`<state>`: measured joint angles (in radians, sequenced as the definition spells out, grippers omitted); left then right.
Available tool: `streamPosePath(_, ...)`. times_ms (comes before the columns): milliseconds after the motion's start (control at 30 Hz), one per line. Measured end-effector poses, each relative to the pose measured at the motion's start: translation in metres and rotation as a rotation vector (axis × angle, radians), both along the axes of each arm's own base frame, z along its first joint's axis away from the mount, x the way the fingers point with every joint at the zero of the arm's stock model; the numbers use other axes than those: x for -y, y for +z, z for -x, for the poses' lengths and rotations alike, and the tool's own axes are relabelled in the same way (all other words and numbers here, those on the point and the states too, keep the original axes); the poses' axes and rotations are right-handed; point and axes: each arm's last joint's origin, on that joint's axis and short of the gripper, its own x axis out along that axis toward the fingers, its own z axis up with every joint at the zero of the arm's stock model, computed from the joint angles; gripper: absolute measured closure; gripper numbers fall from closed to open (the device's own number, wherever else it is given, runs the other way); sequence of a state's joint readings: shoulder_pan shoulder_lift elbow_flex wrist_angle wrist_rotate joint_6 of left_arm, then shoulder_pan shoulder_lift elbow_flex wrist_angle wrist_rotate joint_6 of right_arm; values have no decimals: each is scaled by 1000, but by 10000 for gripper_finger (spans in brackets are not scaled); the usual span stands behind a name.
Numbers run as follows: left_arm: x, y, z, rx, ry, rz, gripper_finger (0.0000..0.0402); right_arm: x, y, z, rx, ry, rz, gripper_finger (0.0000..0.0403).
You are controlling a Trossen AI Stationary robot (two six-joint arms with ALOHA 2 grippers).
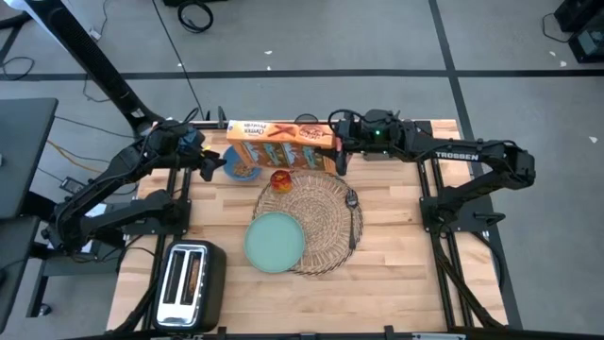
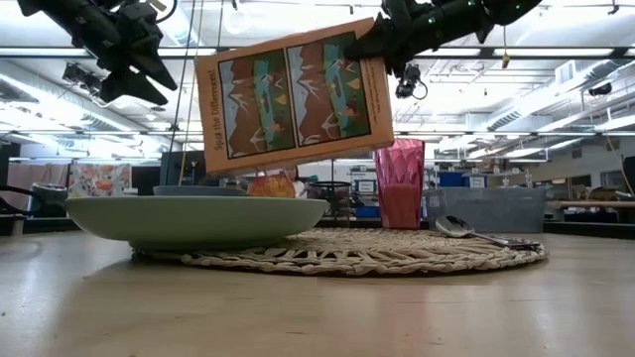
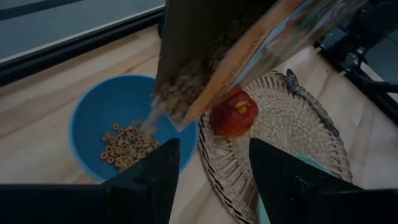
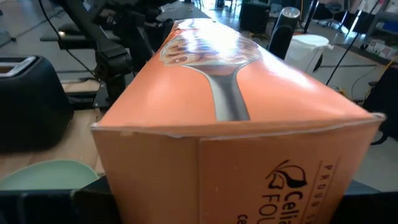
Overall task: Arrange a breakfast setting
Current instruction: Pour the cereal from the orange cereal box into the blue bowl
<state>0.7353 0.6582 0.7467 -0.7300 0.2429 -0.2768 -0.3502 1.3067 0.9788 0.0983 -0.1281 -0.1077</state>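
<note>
Over the table's far edge: cereal box [image 1: 280, 144] is up in the air, tipped, open end above the blue bowl [image 3: 118, 127], loops spilling in.
Hard to see: bowl partly covered by the box from above; cup [image 2: 399, 182] only shows from table level.
Right gripper [image 1: 338, 146]: clamped on the box's end.
Left gripper [image 3: 211, 171]: fingers apart, empty, above the bowl.
Placemat [image 1: 326, 222]: apple [image 1: 280, 179], plate [image 1: 275, 241] and spoon [image 1: 352, 200] sit on it.
</note>
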Motion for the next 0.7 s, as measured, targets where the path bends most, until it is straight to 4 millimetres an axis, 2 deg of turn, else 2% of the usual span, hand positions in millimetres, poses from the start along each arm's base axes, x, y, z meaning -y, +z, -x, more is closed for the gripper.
streamPosePath(367, 1, 3, -2, 53, -61, 12, 203, -1, 4, -1, -18, 17, 52, 156)
streamPosePath(700, 0, 6, -5, 116, -71, 41, 203, -1, -6, -8, -53, 65, 54, 156)
